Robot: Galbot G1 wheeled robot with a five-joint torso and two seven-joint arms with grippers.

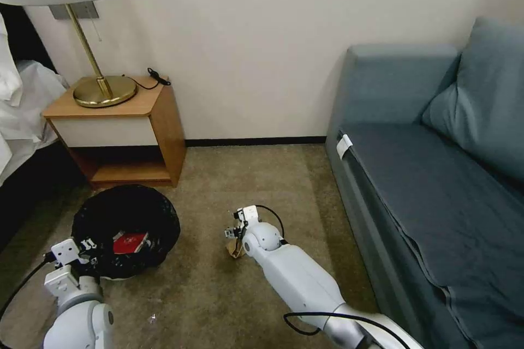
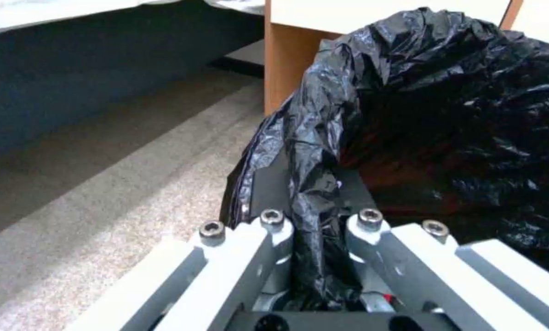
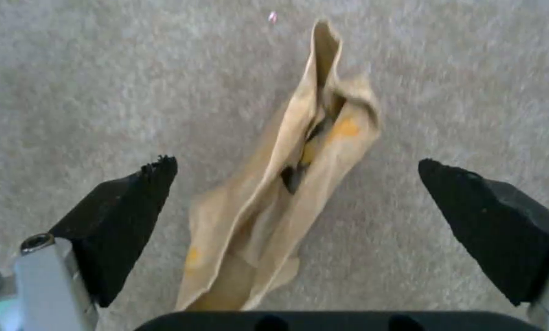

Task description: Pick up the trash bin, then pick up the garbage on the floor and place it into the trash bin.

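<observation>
The trash bin (image 1: 125, 229), lined with a crinkled black bag (image 2: 446, 119), stands on the carpet at the lower left. A red-and-white carton (image 1: 130, 242) lies inside it. My left gripper (image 1: 87, 251) is shut on the bag-covered rim (image 2: 314, 230) at the bin's near side. A crumpled tan-brown scrap of garbage (image 3: 287, 193) lies on the carpet. My right gripper (image 3: 296, 207) hangs low over it, open, with one black fingertip (image 3: 127, 216) on each side. In the head view the scrap (image 1: 235, 249) peeks out beneath the right gripper (image 1: 233, 232).
A wooden nightstand (image 1: 123, 131) with a brass lamp (image 1: 103, 90) stands behind the bin, with a bed (image 1: 22, 114) at the far left. A blue-grey sofa (image 1: 431, 185) runs along the right. Open carpet (image 1: 218, 294) lies between the two arms.
</observation>
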